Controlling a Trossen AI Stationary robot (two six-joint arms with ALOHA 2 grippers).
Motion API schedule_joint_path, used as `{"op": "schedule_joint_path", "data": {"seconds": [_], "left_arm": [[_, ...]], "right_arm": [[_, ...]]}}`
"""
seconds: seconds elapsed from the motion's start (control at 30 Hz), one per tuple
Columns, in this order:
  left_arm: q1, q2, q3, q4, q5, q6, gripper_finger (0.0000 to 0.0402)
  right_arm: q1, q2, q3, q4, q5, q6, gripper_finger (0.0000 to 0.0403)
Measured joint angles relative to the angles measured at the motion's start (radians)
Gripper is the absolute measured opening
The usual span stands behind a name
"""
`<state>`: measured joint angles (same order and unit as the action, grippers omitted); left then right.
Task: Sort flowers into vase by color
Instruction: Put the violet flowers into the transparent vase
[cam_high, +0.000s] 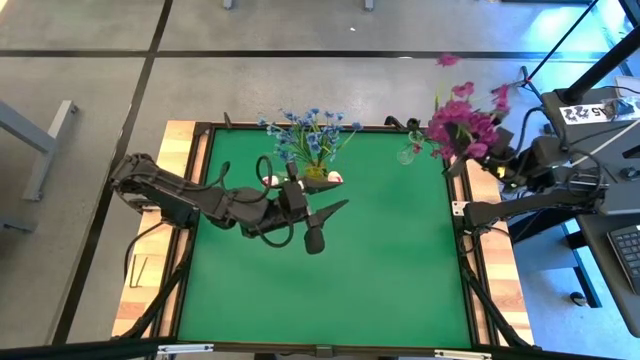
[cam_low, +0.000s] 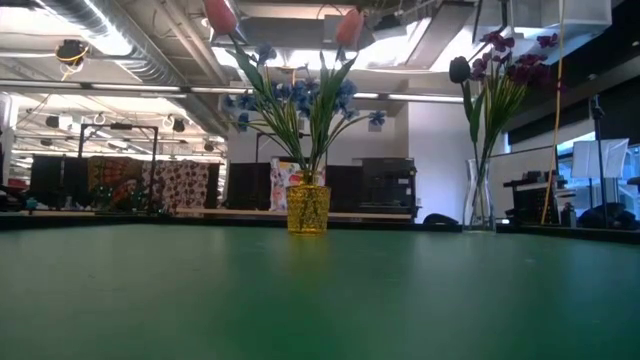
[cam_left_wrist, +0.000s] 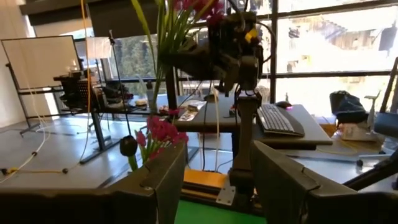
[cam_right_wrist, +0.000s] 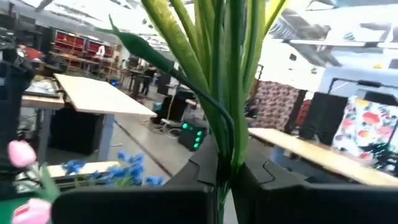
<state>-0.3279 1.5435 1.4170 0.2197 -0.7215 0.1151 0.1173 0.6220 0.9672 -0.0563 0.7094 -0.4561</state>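
Observation:
A yellow vase (cam_high: 316, 172) at the table's far middle holds blue flowers (cam_low: 300, 95) and pink tulip buds (cam_low: 222, 14). A clear vase (cam_low: 478, 205) at the far right corner holds magenta flowers (cam_low: 510, 70). My right gripper (cam_right_wrist: 224, 180), by the right edge near that vase (cam_high: 408, 152), is shut on a bunch of green stems. In the left wrist view, magenta blossoms (cam_left_wrist: 194, 6) top that bunch. My left gripper (cam_high: 320, 225) hovers near the yellow vase, open, with nothing between its fingers (cam_left_wrist: 168, 180). My right gripper pinches several green stems and long leaves (cam_right_wrist: 219, 158) together between its two fingers. The fingers come roughly level from the table's right side and lie across the stems. The bunch stands upright above the fingers; its stems show below them.
The green mat (cam_high: 330, 280) has a wooden border (cam_high: 185, 150) along its left and right sides. The right arm's base and a desk with a keyboard (cam_left_wrist: 277, 118) stand beyond the right edge. Room furniture shows behind the far edge.

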Motion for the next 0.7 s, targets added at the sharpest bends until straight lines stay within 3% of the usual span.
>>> {"op": "schedule_joint_path", "data": {"seconds": [0.23, 0.43, 0.57, 0.7], "left_arm": [[0.0, -0.005, 0.0, -0.006, -0.001, 0.0, 0.0174], [0.0, -0.005, 0.0, -0.011, 0.0, -0.001, 0.0174], [0.0, -0.005, 0.0, -0.01, 0.001, -0.005, 0.0174], [0.0, -0.004, 0.0, -0.02, 0.001, -0.009, 0.0174]], "right_arm": [[0.0, 0.042, 0.121, 0.009, 0.059, -0.121, 0.0014], [-0.02, 0.047, 0.141, -0.001, 0.111, -0.128, 0.0017], [-0.125, 0.041, 0.137, -0.017, 0.093, -0.078, 0.0015], [-0.291, 0.042, 0.081, -0.024, -0.005, -0.014, 0.0015]]}}
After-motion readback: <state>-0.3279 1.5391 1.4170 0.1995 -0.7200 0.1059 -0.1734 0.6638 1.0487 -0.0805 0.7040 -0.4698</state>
